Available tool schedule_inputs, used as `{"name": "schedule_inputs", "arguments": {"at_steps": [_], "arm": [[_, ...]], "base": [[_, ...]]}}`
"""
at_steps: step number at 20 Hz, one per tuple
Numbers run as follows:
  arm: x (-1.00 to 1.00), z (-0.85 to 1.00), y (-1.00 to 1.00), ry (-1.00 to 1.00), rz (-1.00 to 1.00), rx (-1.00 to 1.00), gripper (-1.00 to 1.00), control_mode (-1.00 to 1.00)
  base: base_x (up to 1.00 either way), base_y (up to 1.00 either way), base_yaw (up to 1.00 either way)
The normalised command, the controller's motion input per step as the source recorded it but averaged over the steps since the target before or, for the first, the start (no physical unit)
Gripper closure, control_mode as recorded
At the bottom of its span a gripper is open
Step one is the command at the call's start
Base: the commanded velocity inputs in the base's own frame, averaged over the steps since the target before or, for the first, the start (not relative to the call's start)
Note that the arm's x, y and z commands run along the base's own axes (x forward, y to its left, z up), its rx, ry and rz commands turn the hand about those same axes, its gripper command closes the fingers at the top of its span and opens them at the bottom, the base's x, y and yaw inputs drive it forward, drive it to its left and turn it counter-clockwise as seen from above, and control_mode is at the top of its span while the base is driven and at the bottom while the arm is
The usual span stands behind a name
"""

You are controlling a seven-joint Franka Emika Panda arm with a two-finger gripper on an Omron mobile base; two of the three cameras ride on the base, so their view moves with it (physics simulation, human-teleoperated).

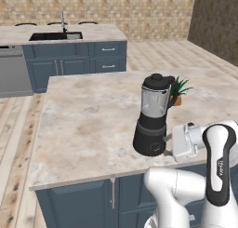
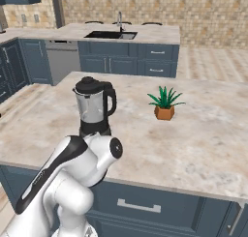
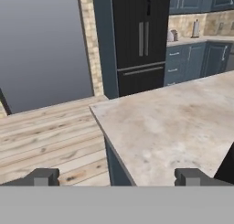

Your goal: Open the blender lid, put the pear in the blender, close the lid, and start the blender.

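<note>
The blender (image 1: pixel 152 116) stands upright on the marble island counter (image 1: pixel 88 124) near its front edge: flared black base, clear tapered jar with side handle, and the blender lid (image 1: pixel 157 81) seated on the jar mouth. The gripper (image 3: pixel 116 177), jaws spread wide and holding nothing, sits low beside the blender base, apart from it. The right base view alone separates the potted plant (image 2: pixel 164 104), well beside the blender.
</note>
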Motion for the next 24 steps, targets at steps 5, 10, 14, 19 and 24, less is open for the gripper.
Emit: {"name": "schedule_inputs", "arguments": {"at_steps": [5, 10, 14, 19, 24], "arm": [[0.06, -0.26, 0.24, -0.07, -0.11, 0.0, -1.0, -1.0], [0.1, -0.27, 0.16, -0.07, -0.13, 0.0, -1.0, -1.0], [0.09, -0.28, 0.04, -0.06, -0.13, 0.0, -1.0, -1.0], [0.12, -0.24, 0.01, -0.01, -0.09, 0.0, -1.0, -1.0], [0.2, -0.16, 0.11, 0.0, -0.08, 0.0, -1.0, -1.0]], "base": [[0.0, 0.0, 0.0], [0.0, 0.0, 0.0], [0.0, 0.0, 0.0], [0.0, 0.0, 0.0], [0.0, 0.0, 0.0]]}}
